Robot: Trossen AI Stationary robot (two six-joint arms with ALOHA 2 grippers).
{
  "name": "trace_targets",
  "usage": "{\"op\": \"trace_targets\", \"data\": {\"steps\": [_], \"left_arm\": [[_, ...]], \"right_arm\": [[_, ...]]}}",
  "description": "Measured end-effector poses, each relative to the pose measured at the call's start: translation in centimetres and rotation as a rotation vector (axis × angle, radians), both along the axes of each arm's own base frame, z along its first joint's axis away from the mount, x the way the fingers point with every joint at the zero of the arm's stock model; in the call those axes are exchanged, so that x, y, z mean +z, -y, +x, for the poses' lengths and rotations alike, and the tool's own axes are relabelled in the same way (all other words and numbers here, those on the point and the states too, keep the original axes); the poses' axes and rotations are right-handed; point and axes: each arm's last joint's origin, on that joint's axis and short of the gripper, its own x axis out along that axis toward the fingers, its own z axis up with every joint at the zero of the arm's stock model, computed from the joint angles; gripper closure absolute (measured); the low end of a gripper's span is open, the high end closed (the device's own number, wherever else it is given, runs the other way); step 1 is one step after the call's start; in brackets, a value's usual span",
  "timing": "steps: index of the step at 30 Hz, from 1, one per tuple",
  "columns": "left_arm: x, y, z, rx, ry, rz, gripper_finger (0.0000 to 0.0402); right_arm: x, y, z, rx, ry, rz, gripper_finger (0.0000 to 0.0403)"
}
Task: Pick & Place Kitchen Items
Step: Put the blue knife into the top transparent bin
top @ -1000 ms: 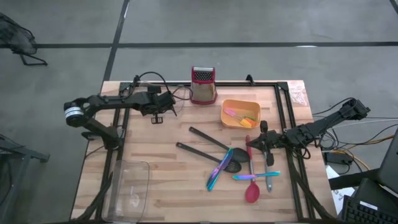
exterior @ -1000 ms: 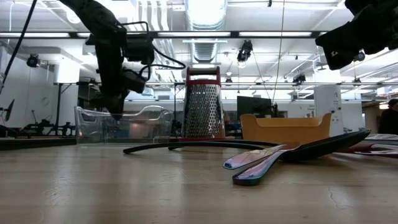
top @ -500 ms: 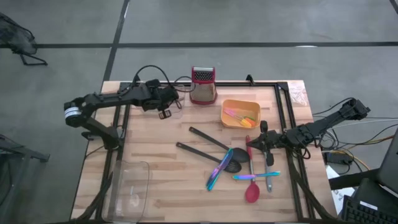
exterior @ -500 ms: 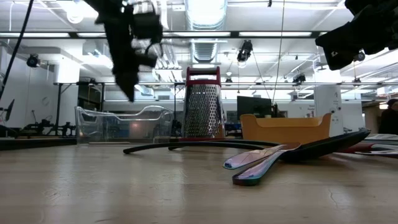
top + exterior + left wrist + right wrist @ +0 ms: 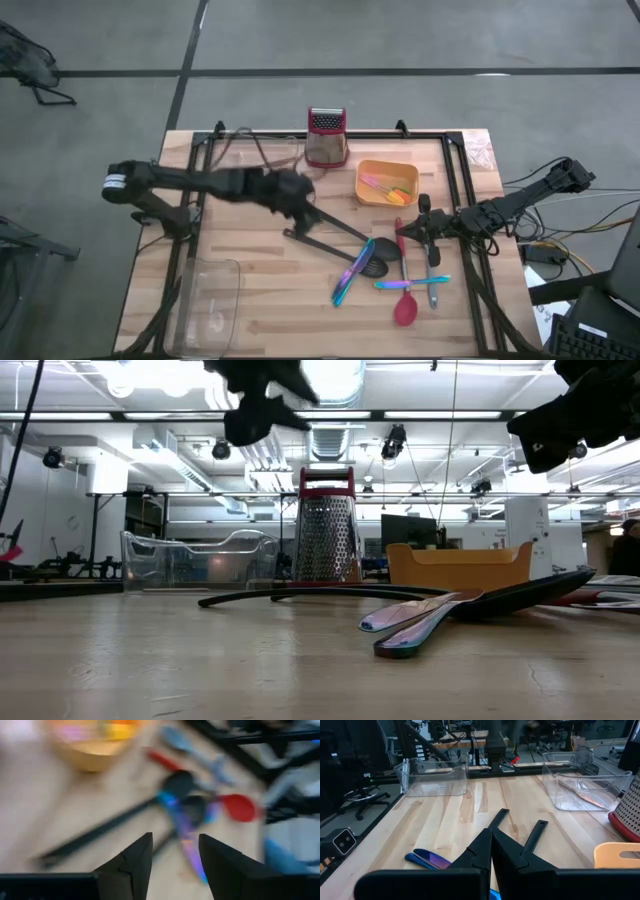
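Several slim utensils lie flat on the table right of centre: two black long-handled utensils [image 5: 330, 225], iridescent tongs [image 5: 350, 276], a red spoon [image 5: 405, 306] and a small bluish piece [image 5: 415, 284]. In the left wrist view the tongs [image 5: 192, 847] and the red spoon [image 5: 239, 807] show blurred. My left gripper [image 5: 303, 198] is open and empty, high above the black handles [image 5: 262, 402], with its fingers apart [image 5: 175, 842]. My right gripper [image 5: 420, 228] hangs at the table's right, shut and empty [image 5: 491, 845].
An orange tub [image 5: 387, 183] with small coloured cutlery stands right of centre. A steel grater with a red top [image 5: 326, 136] stands at the far edge. A clear tray [image 5: 210, 300] sits near left, and another [image 5: 577, 780] shows in the right wrist view. A black frame [image 5: 455, 170] lines the table.
My left gripper has swept fast from the far left part of the table toward the middle and the near side, rising as it went, and now hangs over the black utensil handles. Its fingers stay apart. No utensil has moved.
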Motion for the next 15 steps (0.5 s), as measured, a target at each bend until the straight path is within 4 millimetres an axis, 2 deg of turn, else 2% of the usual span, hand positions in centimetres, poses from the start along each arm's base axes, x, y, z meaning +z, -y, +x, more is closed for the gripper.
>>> {"op": "trace_targets", "data": {"steps": [3,5,11,15], "left_arm": [[-1.4,2.3,0.8,-0.035,0.073,-0.068,0.0237],[-3.1,3.3,1.1,-0.026,0.070,-0.112,0.0238],[-8.8,5.3,2.7,-0.002,0.056,-0.211,0.0238],[-12.1,6.2,4.3,-0.058,0.062,-0.315,0.0238]], "right_arm": [[0.0,0.0,0.0,0.000,0.000,-0.001,0.0394],[0.0,0.0,0.0,0.000,0.000,-0.002,0.0394],[0.0,0.0,0.0,0.001,0.002,-0.004,0.0394],[0.1,0.0,0.0,0.001,0.006,-0.007,0.0394]]}}
